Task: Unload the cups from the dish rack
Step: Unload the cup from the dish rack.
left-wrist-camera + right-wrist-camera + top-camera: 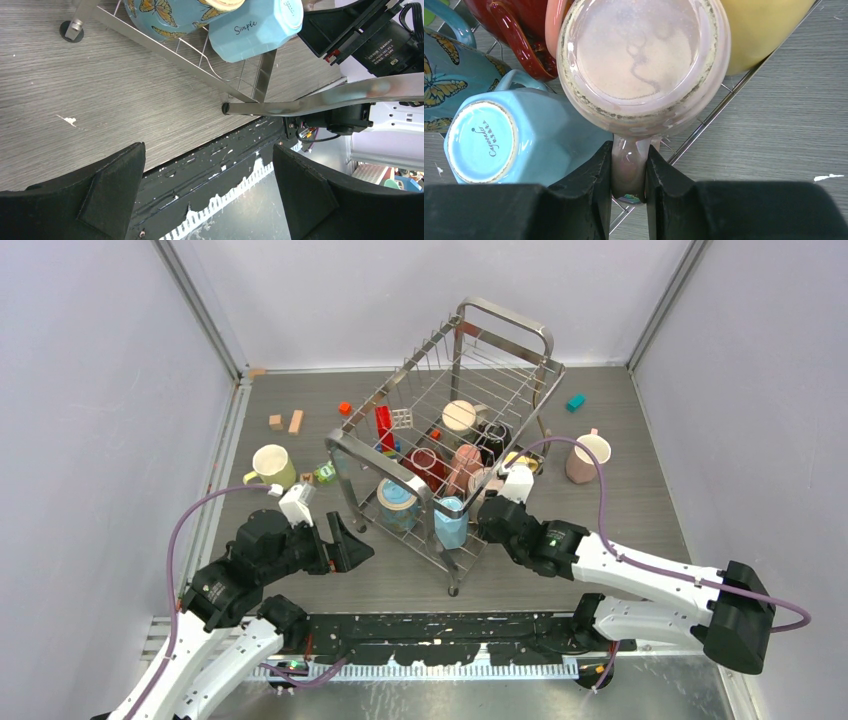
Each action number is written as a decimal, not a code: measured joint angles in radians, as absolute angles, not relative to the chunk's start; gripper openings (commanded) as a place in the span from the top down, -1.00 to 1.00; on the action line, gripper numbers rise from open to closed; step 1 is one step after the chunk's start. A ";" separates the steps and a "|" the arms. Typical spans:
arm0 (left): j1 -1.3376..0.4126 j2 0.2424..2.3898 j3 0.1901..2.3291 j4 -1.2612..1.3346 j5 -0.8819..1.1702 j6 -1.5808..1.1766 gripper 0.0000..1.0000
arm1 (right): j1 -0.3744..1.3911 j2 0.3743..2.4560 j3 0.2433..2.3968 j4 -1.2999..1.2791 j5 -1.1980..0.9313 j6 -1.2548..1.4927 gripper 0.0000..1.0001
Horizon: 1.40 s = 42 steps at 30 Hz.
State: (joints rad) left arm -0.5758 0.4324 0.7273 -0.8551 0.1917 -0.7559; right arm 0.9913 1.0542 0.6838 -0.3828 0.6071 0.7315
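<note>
The silver wire dish rack (381, 466) stands mid-table with several cups inside. In the right wrist view my right gripper (629, 150) is shut on the handle of a pale pink cup (639, 55) lying base-outward at the rack's near right corner. Beside it lie a light blue cup (499, 140), a butterfly cup (439, 85), a dark red cup (519, 30) and a yellow one (759, 25). My left gripper (350, 540) is open and empty, just off the rack's near left corner; its view shows the light blue cup (255, 27) and the rack's foot (72, 30).
Two cups stand on the table outside the rack: a pale yellow one (272, 466) at left and a pinkish white one (588, 456) at right. Small toy blocks (286, 422) lie to the left and right of the rack, among them a teal one (575, 402). Walls close in both sides.
</note>
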 measured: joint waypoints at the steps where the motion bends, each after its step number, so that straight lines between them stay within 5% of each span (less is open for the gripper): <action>1: -0.576 0.432 0.727 -0.855 0.192 -0.756 -0.99 | 0.991 1.054 0.684 -0.383 0.609 0.730 0.77; 9: -0.576 0.432 0.727 -0.855 0.194 -0.756 -0.99 | 0.991 1.023 0.684 -0.408 0.611 0.714 0.98; 42: -0.576 0.406 0.727 -0.849 0.209 -0.805 -0.99 | 0.991 0.836 0.825 -0.752 0.654 0.816 0.99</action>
